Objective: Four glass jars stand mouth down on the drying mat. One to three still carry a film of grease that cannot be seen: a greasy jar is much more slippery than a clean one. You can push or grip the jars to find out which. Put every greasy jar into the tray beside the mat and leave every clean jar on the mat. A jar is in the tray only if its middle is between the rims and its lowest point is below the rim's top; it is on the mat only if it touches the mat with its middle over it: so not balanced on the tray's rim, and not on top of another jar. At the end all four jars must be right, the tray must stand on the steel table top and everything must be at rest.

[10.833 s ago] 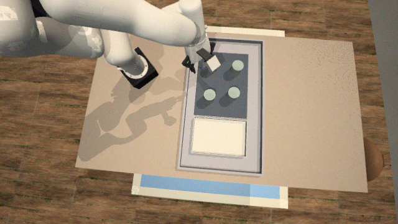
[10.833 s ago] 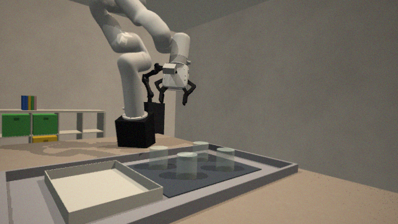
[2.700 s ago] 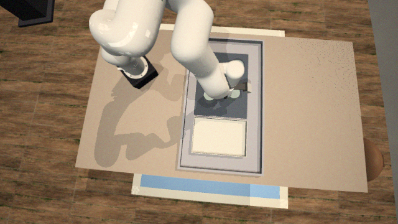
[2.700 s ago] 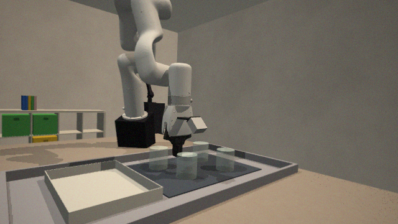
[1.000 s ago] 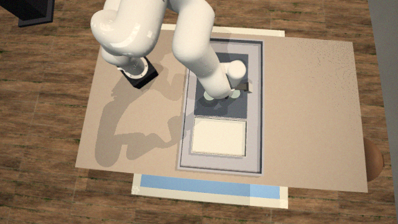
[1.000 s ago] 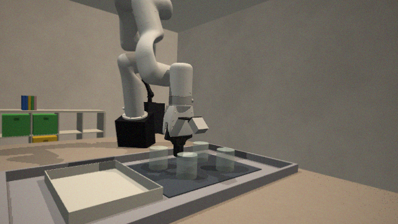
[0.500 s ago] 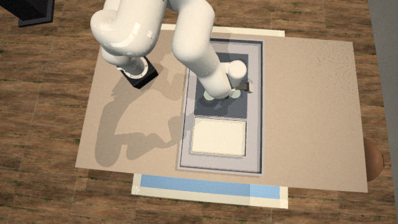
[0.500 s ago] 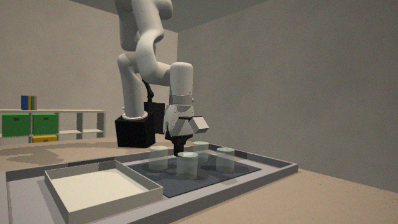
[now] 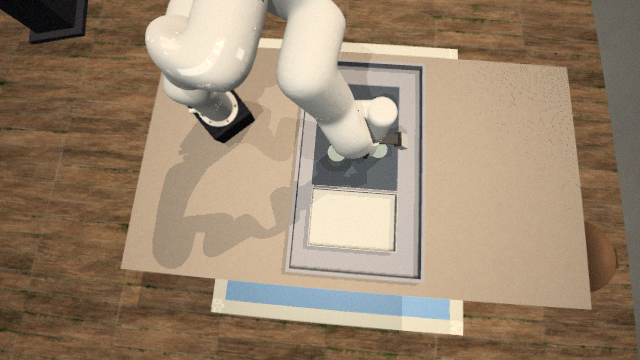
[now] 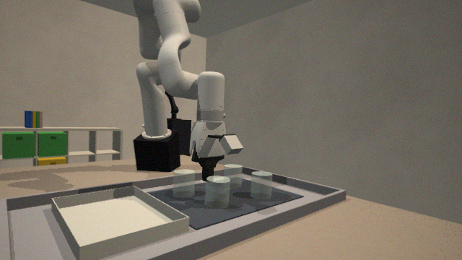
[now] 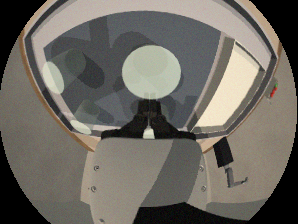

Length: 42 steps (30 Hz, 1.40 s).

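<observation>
Hand closed on nothing, and all four jars stand upright on the mat!
From the top, the jar away from the arm's base (image 9: 380,151) (image 10: 217,195) (image 11: 151,72) and the jar nearer it (image 9: 336,153) (image 10: 184,183) show round ends upward on the dark mat (image 9: 355,177) (image 10: 202,217) (image 11: 200,50); the arm (image 9: 310,65) (image 10: 171,65) blocks the other two. Over to the exterior: every long axis is vertical, including the back jar (image 10: 232,176) (image 11: 81,126) and right-hand jar (image 10: 261,185) (image 11: 53,77). The hand (image 10: 207,178) (image 11: 149,100) points down, fingers together, and the tray (image 9: 352,220) (image 10: 115,217) (image 11: 230,90) beside the mat holds no jar. Now the wrist: those shut fingertips appear just beside the central jar's pale end; whether they touch, I can't tell.
</observation>
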Each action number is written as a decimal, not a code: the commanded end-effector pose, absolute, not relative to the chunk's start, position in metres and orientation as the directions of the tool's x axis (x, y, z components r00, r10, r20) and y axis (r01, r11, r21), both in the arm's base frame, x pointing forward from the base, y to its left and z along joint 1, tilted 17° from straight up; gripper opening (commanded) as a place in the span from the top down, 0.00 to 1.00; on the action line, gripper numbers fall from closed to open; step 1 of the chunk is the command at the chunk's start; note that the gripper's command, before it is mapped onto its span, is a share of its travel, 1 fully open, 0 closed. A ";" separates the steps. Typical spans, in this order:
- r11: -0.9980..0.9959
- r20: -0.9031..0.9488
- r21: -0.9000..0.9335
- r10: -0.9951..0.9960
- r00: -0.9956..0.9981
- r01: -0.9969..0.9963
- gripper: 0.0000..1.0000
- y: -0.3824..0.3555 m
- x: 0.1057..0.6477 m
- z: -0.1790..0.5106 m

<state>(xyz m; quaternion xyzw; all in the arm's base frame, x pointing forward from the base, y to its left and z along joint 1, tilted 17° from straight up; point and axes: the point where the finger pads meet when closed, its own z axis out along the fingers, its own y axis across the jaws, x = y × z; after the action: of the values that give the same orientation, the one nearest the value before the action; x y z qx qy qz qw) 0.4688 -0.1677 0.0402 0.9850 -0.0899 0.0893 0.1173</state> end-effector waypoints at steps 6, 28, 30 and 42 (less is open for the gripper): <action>-0.956 0.201 0.215 -0.155 0.967 -0.198 1.00 -0.168 0.471 0.043; -0.956 0.201 0.215 -0.155 0.967 -0.198 1.00 -0.168 0.473 0.045; -0.956 0.201 0.215 -0.155 0.967 -0.198 1.00 -0.168 0.474 0.046; -0.956 0.201 0.215 -0.155 0.967 -0.198 1.00 -0.168 0.475 0.047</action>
<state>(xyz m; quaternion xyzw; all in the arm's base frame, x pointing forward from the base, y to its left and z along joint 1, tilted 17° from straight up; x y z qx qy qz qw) 0.4730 -0.1675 0.0449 0.9850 -0.0899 0.0893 0.1173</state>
